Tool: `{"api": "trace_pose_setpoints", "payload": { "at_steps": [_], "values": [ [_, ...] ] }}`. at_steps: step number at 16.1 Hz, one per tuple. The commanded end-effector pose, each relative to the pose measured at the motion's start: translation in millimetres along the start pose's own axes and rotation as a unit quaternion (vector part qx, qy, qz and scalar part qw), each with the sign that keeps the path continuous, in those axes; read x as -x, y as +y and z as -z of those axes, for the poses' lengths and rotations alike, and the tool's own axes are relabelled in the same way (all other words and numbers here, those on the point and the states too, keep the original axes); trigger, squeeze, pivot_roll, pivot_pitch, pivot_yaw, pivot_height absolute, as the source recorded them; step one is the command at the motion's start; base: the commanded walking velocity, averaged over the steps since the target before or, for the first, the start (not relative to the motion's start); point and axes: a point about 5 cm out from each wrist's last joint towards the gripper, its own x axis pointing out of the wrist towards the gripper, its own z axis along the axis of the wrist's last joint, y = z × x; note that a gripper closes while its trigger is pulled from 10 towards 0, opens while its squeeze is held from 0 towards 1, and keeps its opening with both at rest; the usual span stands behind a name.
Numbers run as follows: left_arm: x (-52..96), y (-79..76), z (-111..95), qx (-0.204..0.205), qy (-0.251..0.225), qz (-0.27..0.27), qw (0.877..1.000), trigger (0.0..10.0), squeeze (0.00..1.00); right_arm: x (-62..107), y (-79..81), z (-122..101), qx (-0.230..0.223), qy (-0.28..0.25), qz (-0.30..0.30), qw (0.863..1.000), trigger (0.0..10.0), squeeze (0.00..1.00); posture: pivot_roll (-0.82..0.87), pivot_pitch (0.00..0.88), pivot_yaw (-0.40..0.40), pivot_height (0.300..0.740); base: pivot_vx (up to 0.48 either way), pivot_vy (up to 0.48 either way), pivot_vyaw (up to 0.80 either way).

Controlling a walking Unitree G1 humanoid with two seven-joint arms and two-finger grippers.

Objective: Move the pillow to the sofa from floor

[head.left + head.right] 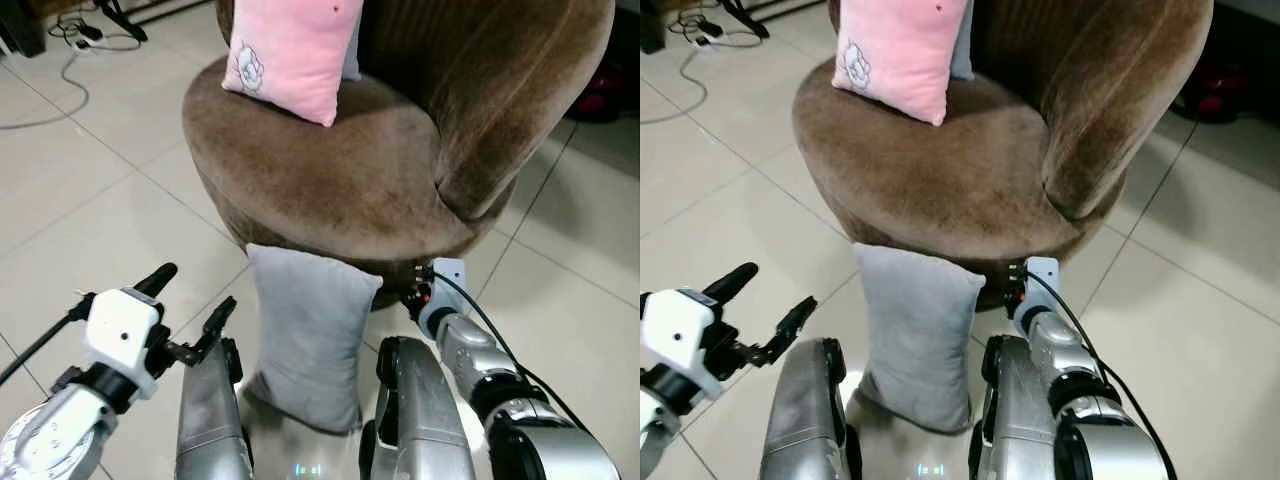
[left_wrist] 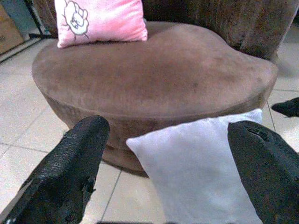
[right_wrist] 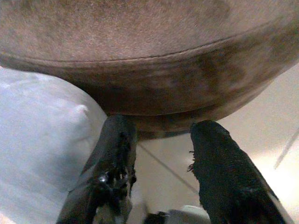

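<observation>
A grey pillow (image 1: 310,335) stands on the tiled floor, leaning against the base of a round brown sofa chair (image 1: 350,170). A pink pillow (image 1: 290,50) with a white rabbit print rests on the seat near its back. My left gripper (image 1: 195,290) hovers open to the left of the grey pillow, and in the left wrist view the pillow (image 2: 201,177) lies between its spread fingers (image 2: 70,172). My right gripper (image 3: 161,140) is open at the pillow's upper right corner, just under the seat's edge. One of its fingers (image 3: 110,154) is close to the grey cloth.
Cables (image 1: 70,70) trail across the floor at the far left. A dark red object (image 1: 605,95) sits on the floor behind the chair's right side. My two silver legs (image 1: 415,410) flank the pillow's lower end. Open tile lies left and right.
</observation>
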Motion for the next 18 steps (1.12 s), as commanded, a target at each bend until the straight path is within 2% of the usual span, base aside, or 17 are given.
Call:
{"api": "trace_pose_setpoints", "payload": {
  "at_steps": [1,3,4,5,6,7,10,14,17,18],
  "values": [
    [6.5,0.7,-3.6,0.003,0.005,-0.001,1.0,10.0,0.11,-0.1,1.8,5.0,-0.033,0.01,-0.007,0.999,10.0,1.0,0.17,0.259,-0.045,0.52,0.0,0.0,0.0],
    [13.6,-2.3,-4.8,0.007,0.013,-0.001,1.0,10.0,0.11,-2.0,13.4,4.0,-0.063,-0.004,-0.032,0.997,10.0,1.0,0.17,0.261,-0.046,0.52,0.0,0.0,0.0],
    [14.5,-3.3,-4.7,0.008,0.015,-0.001,1.0,10.0,0.12,-2.3,16.1,3.7,-0.056,-0.006,-0.036,0.998,10.0,1.0,0.17,0.261,-0.046,0.52,0.0,0.0,0.0],
    [15.0,-4.3,-4.6,0.009,0.016,-0.001,1.0,10.0,0.11,-2.5,18.8,2.7,-0.044,-0.013,-0.039,0.998,10.0,0.21,0.16,0.26,-0.047,0.52,0.0,0.0,0.0],
    [15.0,-5.2,-5.0,0.011,0.018,0.0,1.0,10.0,0.11,-2.9,23.1,2.2,-0.037,-0.016,-0.05,0.998,10.0,0.0,0.16,0.261,-0.049,0.52,0.0,0.0,0.0],
    [13.1,-5.3,-5.6,0.013,0.018,-0.001,1.0,10.0,0.11,-2.8,27.1,-0.9,-0.05,-0.032,-0.066,0.996,10.0,0.0,0.16,0.26,-0.052,0.51,0.0,0.0,0.0],
    [9.9,-4.2,-5.6,0.01,0.017,0.0,1.0,10.0,0.11,-2.0,32.0,-4.4,-0.043,-0.048,-0.09,0.994,10.0,0.0,0.16,0.251,-0.051,0.475,0.0,0.0,0.0],
    [10.0,-3.7,-6.4,0.007,0.019,0.0,1.0,10.0,0.12,-1.3,28.9,-0.7,-0.035,-0.05,-0.067,0.996,10.0,0.0,0.18,0.247,-0.048,0.465,0.0,0.0,0.0],
    [10.7,-1.9,-7.9,0.006,0.019,0.0,1.0,10.0,0.11,-4.6,39.5,-0.6,-0.097,-0.04,-0.071,0.992,10.0,0.0,0.18,0.252,-0.044,0.465,0.0,0.0,0.0],
    [10.9,-1.8,-8.1,0.007,0.019,0.0,1.0,10.0,0.11,-5.7,44.4,-2.3,-0.141,-0.04,-0.082,0.986,10.0,0.0,0.19,0.255,-0.04,0.465,0.0,0.0,0.0]
  ]
}}
